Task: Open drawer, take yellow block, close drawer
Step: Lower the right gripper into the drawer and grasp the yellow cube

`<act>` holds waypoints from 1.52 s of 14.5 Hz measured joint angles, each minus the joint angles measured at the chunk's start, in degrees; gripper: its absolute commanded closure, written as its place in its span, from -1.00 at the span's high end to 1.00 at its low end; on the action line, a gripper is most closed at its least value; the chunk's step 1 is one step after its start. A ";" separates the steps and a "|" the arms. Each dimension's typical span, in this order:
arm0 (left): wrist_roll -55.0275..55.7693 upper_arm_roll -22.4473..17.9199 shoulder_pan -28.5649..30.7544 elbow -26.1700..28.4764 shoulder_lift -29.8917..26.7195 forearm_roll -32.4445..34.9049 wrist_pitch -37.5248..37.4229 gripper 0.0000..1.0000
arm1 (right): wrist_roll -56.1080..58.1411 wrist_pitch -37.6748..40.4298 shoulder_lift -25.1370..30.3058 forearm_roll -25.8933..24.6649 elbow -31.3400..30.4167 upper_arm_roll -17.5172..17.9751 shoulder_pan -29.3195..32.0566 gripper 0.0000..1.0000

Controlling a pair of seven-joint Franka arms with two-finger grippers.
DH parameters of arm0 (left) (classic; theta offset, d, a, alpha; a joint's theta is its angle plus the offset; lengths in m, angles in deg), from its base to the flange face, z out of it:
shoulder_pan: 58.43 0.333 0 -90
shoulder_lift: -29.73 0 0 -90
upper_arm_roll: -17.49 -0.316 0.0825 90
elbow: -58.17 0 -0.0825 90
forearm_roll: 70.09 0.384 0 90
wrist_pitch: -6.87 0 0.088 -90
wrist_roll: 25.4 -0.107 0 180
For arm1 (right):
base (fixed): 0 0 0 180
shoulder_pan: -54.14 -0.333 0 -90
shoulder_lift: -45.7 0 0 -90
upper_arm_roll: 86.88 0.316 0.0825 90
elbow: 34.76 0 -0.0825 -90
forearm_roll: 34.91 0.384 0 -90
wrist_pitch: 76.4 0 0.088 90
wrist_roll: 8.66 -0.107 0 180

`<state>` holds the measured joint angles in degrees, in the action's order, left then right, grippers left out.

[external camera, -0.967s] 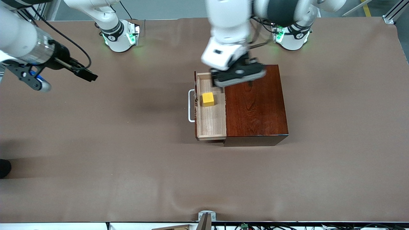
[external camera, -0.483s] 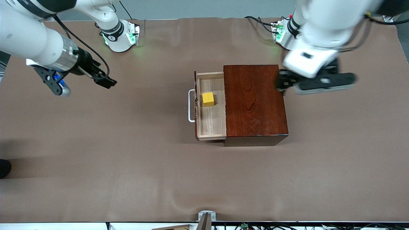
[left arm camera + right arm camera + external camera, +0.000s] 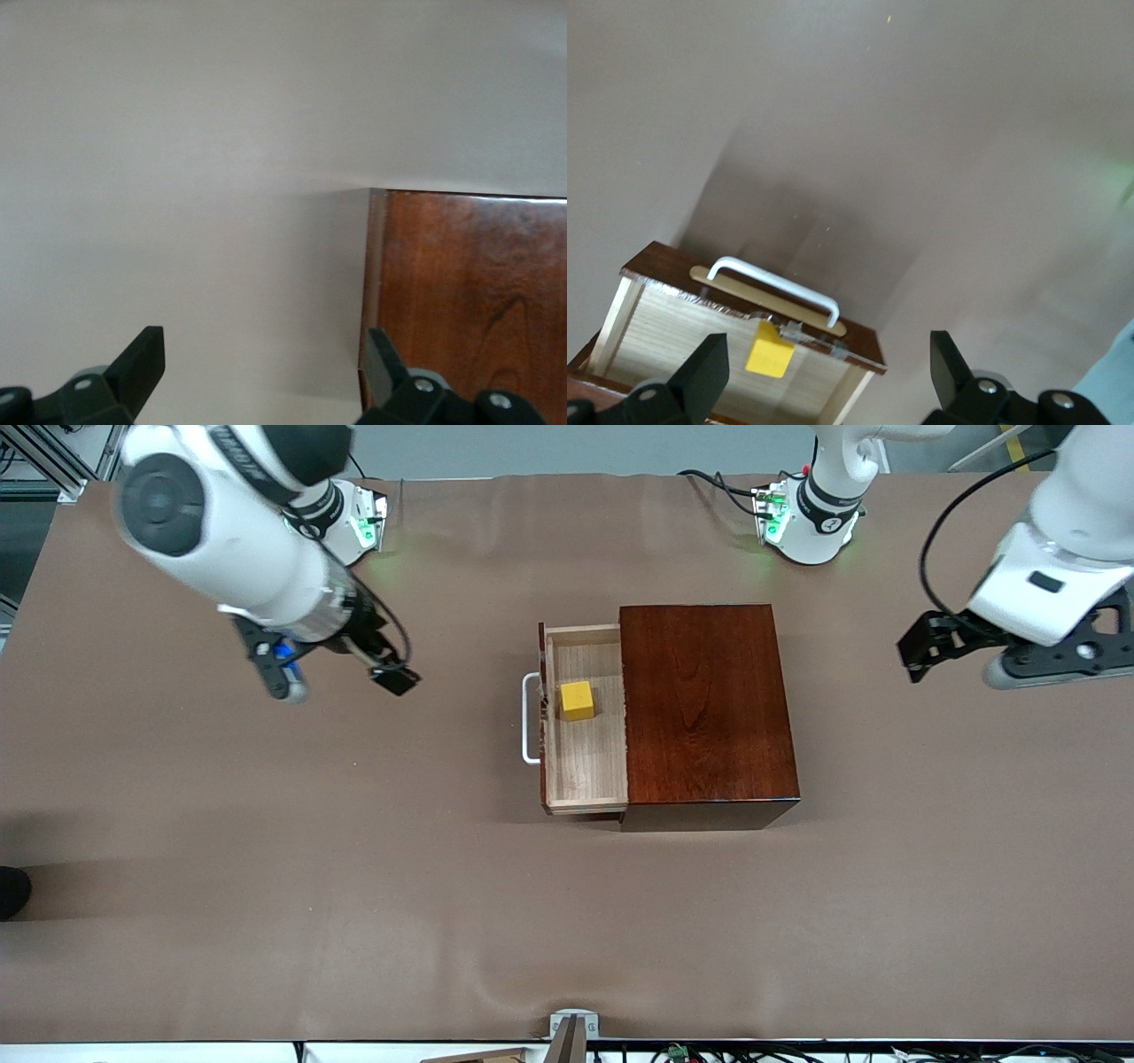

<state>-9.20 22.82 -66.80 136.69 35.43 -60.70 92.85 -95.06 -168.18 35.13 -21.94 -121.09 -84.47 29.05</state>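
Hovering over bare worktop (image 3: 266, 824) toward right arm's end, right gripper (image 3: 341, 682) has fingers (image 3: 700, 376) spread open, empty. Left gripper (image 3: 952, 657) waits over worktop at left arm's end, fingers (image 3: 142, 363) also apart, empty. Drawer (image 3: 585, 722) pulled out of box (image 3: 709, 708), handle (image 3: 529, 717) free. Block (image 3: 577, 701) sits in drawer, near front. Block looks light, rigid, smooth; probably best to pinch two flat sides, from above.

Brown table cover (image 3: 354, 886), slightly wrinkled; cables (image 3: 709, 1052) and a metal bracket (image 3: 573, 1026) at its near edge.
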 measured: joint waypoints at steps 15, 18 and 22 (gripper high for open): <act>-8.17 -0.05 7.87 0.03 -1.72 -2.75 -0.44 1.00 | -24.86 -15.18 -9.99 0.01 -0.19 -0.05 -12.33 1.00; -9.34 0.06 7.92 0.04 -2.20 -2.75 -1.17 1.00 | -27.61 -17.87 -12.36 -0.10 -0.22 -0.06 -14.69 1.00; -9.66 0.19 7.94 0.75 -2.95 -3.52 -1.86 1.00 | -30.81 -21.48 -16.12 -1.42 -0.26 -0.09 -17.87 1.00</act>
<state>-18.86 23.00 -58.86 137.44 32.48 -64.21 90.99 -125.87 -189.67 19.01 -23.37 -121.35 -84.56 11.18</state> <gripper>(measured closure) 0.000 0.000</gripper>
